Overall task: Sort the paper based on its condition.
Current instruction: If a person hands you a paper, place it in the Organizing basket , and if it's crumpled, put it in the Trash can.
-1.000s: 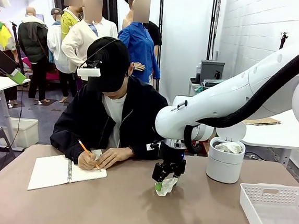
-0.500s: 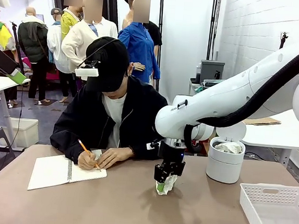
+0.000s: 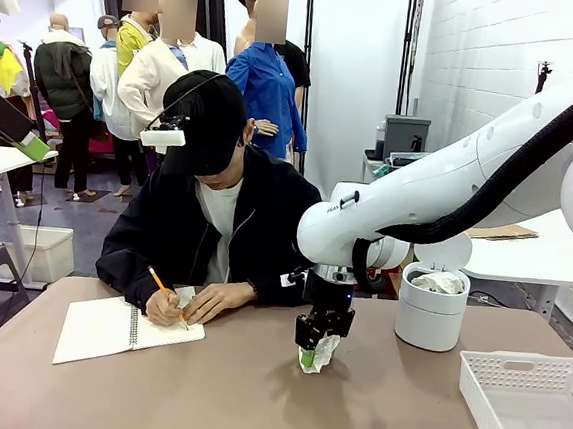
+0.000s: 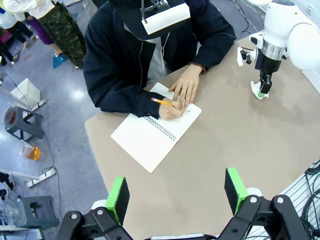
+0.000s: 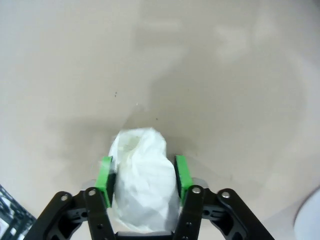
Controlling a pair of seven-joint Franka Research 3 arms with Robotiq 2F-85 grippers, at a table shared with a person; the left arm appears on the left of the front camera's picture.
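Brown tabletop (image 3: 250,402) runs between the robot and a person writing at its far side, with a busy room behind. Near the middle of it, the right gripper (image 5: 143,175) points straight down and pinches a white paper lump (image 5: 139,147), with a green pad (image 5: 105,172) pressed on each flank. The lump's lower end sits at or just off the surface; which of the two cannot be told. The pads hold only part of a soft, springy wad, so the likeliest failure is a slip. If the arm rises fast or swings hard, the paper could pull out from between the pads, or unfold and hang loose. Seen from the front, a round white bin (image 3: 430,322) stands at about 2 o'clock from the gripper, with another wad (image 3: 439,281) showing at its rim. A white basket (image 3: 526,401) lies at about 4 o'clock. A release made too early would drop the lump on the table, and choosing the wrong container would sort it wrongly. The bin's raised lid (image 3: 451,253) could also be clipped on approach. At 9 o'clock the person's hand (image 3: 221,299) rests on a notebook (image 3: 106,327), close enough that a sudden reach might meet the arm. The left gripper (image 4: 176,192) hangs high above the table, spread wide and empty.
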